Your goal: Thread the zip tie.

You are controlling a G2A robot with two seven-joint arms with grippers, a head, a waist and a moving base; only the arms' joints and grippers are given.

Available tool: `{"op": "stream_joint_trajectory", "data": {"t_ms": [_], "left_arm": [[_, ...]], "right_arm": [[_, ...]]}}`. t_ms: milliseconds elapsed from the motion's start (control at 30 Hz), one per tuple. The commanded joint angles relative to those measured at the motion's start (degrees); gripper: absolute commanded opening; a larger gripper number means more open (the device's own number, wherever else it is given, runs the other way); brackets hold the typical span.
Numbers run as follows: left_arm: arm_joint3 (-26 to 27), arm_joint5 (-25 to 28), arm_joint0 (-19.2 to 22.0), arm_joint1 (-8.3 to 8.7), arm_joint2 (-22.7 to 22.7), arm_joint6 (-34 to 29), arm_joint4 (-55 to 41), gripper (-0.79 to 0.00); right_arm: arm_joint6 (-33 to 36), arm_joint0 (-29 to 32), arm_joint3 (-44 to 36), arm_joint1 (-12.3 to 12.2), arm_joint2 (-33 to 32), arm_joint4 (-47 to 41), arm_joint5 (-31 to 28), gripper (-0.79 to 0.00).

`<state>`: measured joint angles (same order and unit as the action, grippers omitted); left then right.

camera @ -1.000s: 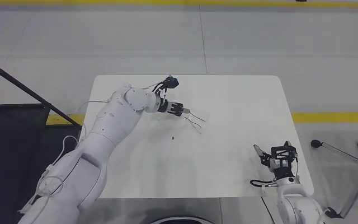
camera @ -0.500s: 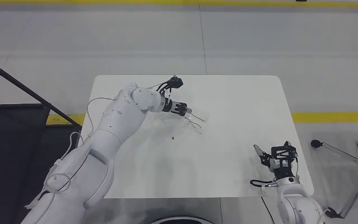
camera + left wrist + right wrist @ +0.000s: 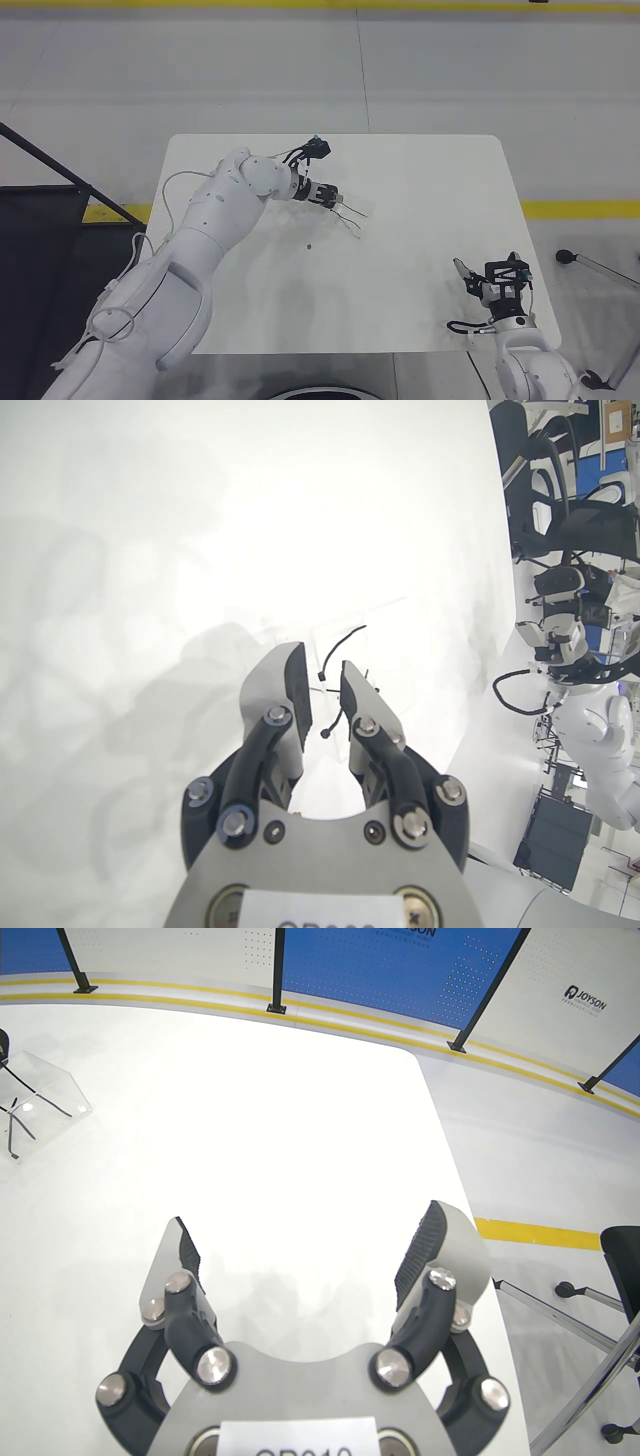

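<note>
Left wrist view: left pincer (image 3: 321,656) narrowly parted near a thin, curved black zip tie (image 3: 321,675); right pincer (image 3: 309,1218) spread wide.

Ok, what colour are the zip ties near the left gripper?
Black zip ties, clearest in left wrist view.

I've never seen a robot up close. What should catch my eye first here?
The white left arm stretches across the white table, its left gripper slightly open just over thin black zip ties at a small clear box. The right gripper sits wide open at the table's near right corner, well apart from them.
</note>
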<state>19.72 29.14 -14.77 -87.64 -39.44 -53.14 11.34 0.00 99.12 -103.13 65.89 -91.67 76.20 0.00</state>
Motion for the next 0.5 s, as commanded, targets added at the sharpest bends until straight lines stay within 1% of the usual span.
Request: {"op": "stream_joint_trajectory", "data": {"t_ms": [0,100,233,333,467], "left_arm": [[-0.44,0.07,0.14,-0.20,0.00,0.02,0.04,-0.585],[-1.00,0.13,0.36,-0.48,-0.01,0.02,0.12,-0.640],[-1.61,0.38,0.51,-0.79,-0.09,0.08,0.17,-0.677],[-1.99,0.57,0.65,-0.98,-0.17,0.05,0.21,-0.720],[-2.43,0.75,0.85,-1.17,-0.31,0.19,0.34,-0.733]], "right_arm": [[0.00,0.00,0.00,0.00,0.00,0.00,0.00,0.000],[0.00,0.00,0.00,0.00,0.00,0.00,0.00,0.000],[0.00,0.00,0.00,0.00,0.00,0.00,0.00,0.000],[0.00,0.00,0.00,0.00,0.00,0.00,0.00,0.000],[0.00,0.00,0.00,0.00,0.00,0.00,0.00,0.000]]}}
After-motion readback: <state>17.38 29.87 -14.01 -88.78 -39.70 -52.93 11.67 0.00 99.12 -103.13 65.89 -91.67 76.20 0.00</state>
